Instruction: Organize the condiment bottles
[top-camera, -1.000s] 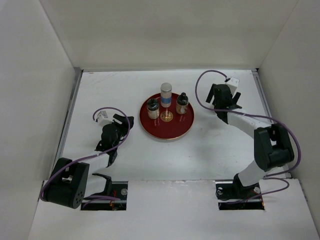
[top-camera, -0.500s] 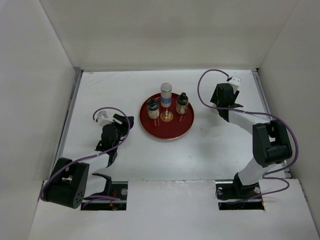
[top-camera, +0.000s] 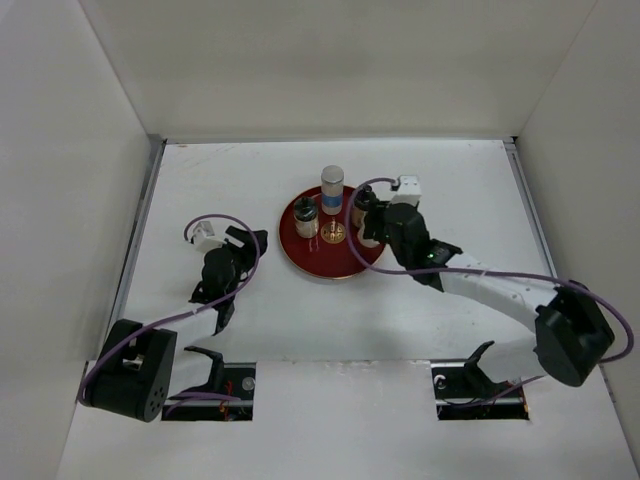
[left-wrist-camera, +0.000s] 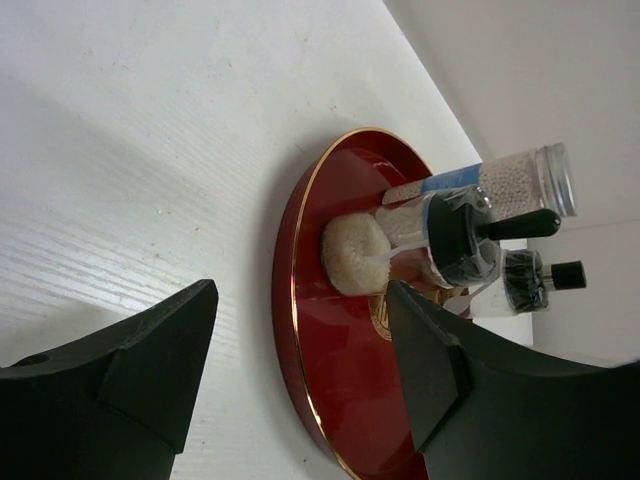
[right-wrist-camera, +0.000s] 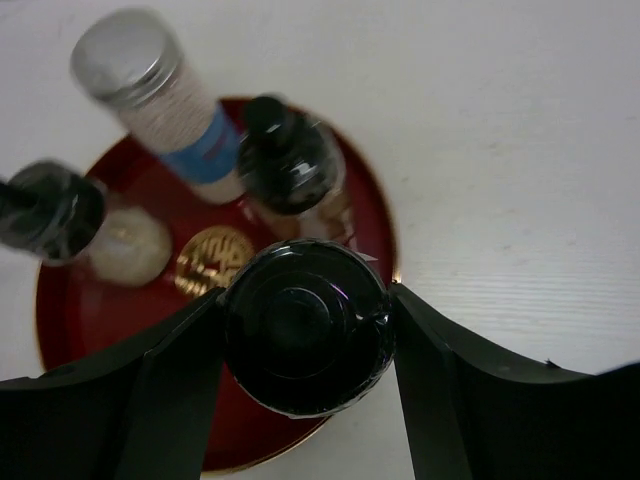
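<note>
Condiment bottles (top-camera: 332, 203) are seen from above, three stood on the red tray (top-camera: 330, 268) at mid-tabletop. The right gripper (top-camera: 370, 232), lately out by the tabletop's right edge, has been swung in over the tray's right rim. The left gripper (top-camera: 252, 243) is parked off the tray's left rim.

In the left wrist view, its jaws are shown spread and empty, facing the tray.

In the right wrist view, a fourth bottle (right-wrist-camera: 305, 325), black-topped, is clamped between the fingers above the tray's near part. Only the setting-down appears left.

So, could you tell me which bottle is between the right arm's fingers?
The short black-topped bottle, flanked by both fingers; the tall grey-capped bottle and two other short ones stand apart.
</note>
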